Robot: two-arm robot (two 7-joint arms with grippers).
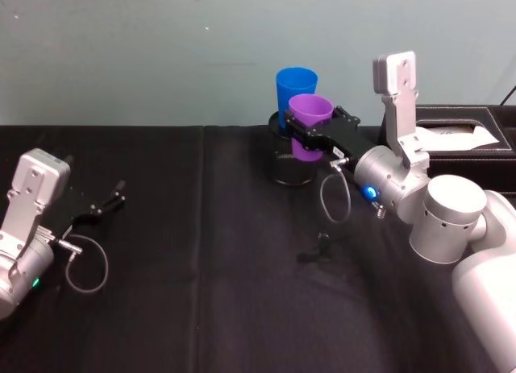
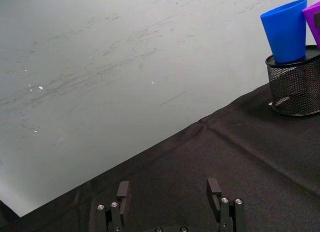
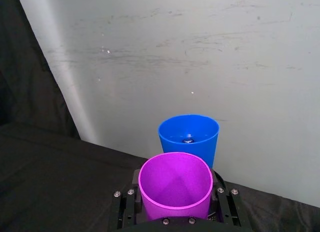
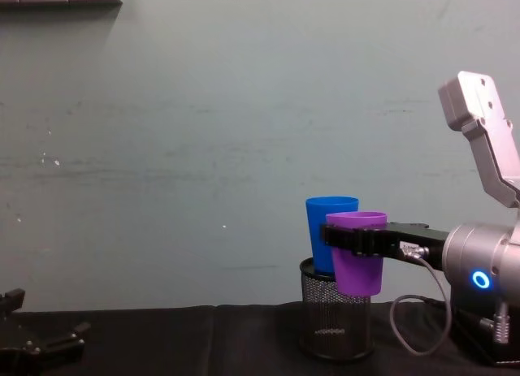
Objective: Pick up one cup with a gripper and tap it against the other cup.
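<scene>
The right tool point(image 1: 308, 139) pinches the purple cup point(image 1: 310, 109) around its middle and holds it upright above the counter point(image 1: 201, 292) - so its wall can meet the blue cup point(image 1: 295, 87), which stands on the mesh holder point(image 1: 286, 167) just behind. Whether they already touch, I cannot tell. The left tool point(image 1: 109, 202) hovers at the counter's left, fingers spread.

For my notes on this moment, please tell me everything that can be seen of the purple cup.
The purple cup is a smooth, tapered tumbler, plastic by its look, empty, upright. The right gripper is shut on its sides and holds it off the table, close in front of the blue cup, which stands on a black mesh holder. Whether the cups touch cannot be told.
</scene>
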